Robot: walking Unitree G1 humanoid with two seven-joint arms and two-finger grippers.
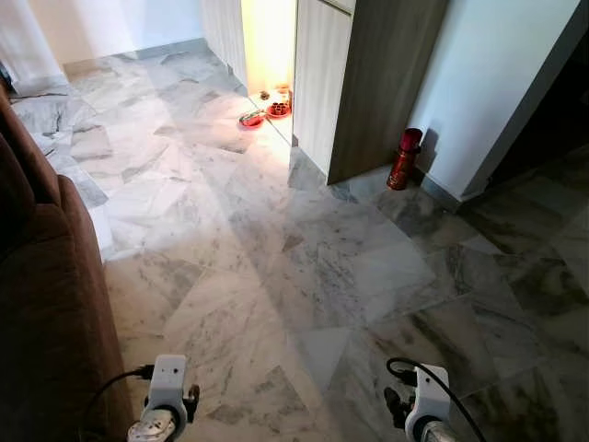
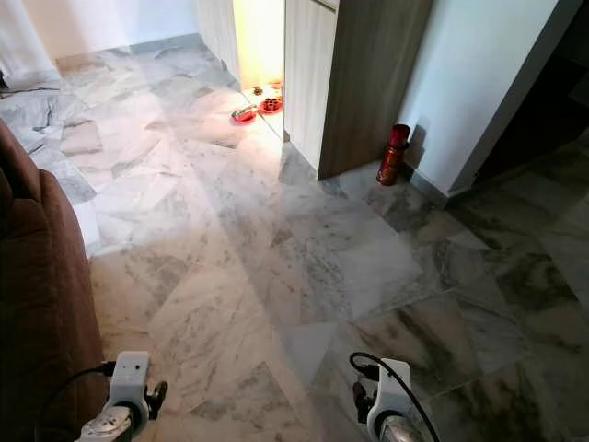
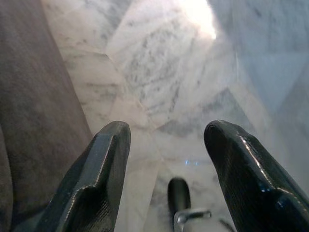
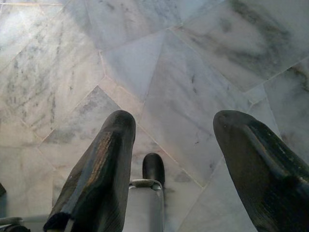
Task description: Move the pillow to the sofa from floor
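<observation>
From where I stand, the robot faces an open stretch of grey marble floor (image 1: 304, 267), and I see no pillow on it anywhere. So I judge the step in hand is to search for the pillow, not yet to grasp.

The brown sofa (image 1: 41, 304) stands at about 9 o'clock of the robot, very close to its left arm. The left gripper (image 3: 169, 179) hangs low just beside the sofa's side, its two black fingers spread apart with nothing between them. The right gripper (image 4: 176, 169) hangs over bare marble, its fingers also spread wide and empty.

To do this step well, I think the robot should turn slowly and look around, because the pillow may lie outside what its head camera covers now. It should keep the left arm from brushing the sofa while turning. Keeping both claws apart is sensible, since a pillow is soft and wide and needs a broad grasp.

Counting what is there:
- one sofa;
- one red bottle-like thing (image 1: 404, 158) at about 1 o'clock, standing upright against the white wall (image 1: 488, 83);
- one tall wooden cabinet (image 1: 363, 78) at 12 o'clock;
- some small red dishes (image 1: 265, 108) on the floor in the bright light beyond the cabinet, perhaps two or three; they are too small to count surely.
</observation>
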